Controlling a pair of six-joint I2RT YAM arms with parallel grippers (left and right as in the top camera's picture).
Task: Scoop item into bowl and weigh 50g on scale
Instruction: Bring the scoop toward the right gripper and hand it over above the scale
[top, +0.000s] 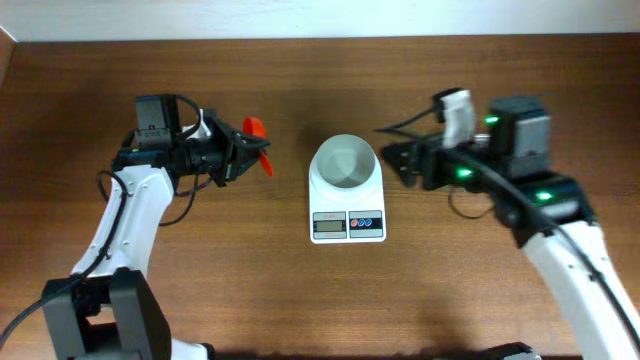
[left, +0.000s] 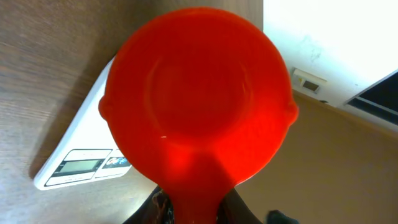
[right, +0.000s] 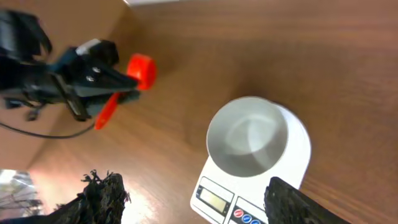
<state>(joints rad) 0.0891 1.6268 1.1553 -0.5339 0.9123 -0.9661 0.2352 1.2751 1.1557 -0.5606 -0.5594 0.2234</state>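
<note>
I am watching the left fingers (top: 236, 152) pinching narrowly around the handle of a red scoop (top: 256, 130), with the scoop's round cup sticking out just past the fingertips. On the left wrist camera that cup is filling most of the picture as one smooth red disc. Nothing is lying on the face I am seeing, though I cannot tell whether it is the inside or the underside. Beyond the cup from those fingers, the scale (top: 347, 205) is lying flat on the tabletop (top: 300, 80), midway between the left fingers and the right fingers (right: 292, 199). The bowl (top: 345, 162) is sitting upright on the scale's platform, at the end away from the display and the red and blue buttons, and it is showing only its bare white inside. The display is coming through too small for me to read. The right fingers are standing wide apart with nothing between them, pointing at the bowl from its far side, near it but not touching it.
</note>
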